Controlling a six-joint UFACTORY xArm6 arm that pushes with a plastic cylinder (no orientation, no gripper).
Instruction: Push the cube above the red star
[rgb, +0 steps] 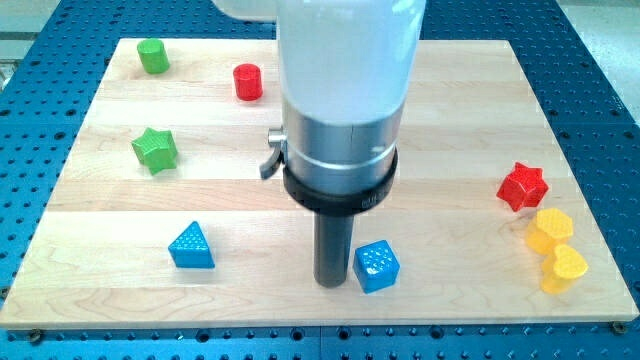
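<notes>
A blue cube (377, 266) sits near the view's bottom centre on the wooden board (450, 120). My tip (331, 283) rests on the board just left of the cube, almost touching its left side. The red star (523, 187) lies at the view's right, well to the right of the cube and a little higher.
Two yellow blocks (550, 230) (563, 268) sit just below the red star. A blue triangle (191, 247) is at bottom left, a green star (155, 149) at left, a green block (153, 55) at top left and a red cylinder (248, 81) at top.
</notes>
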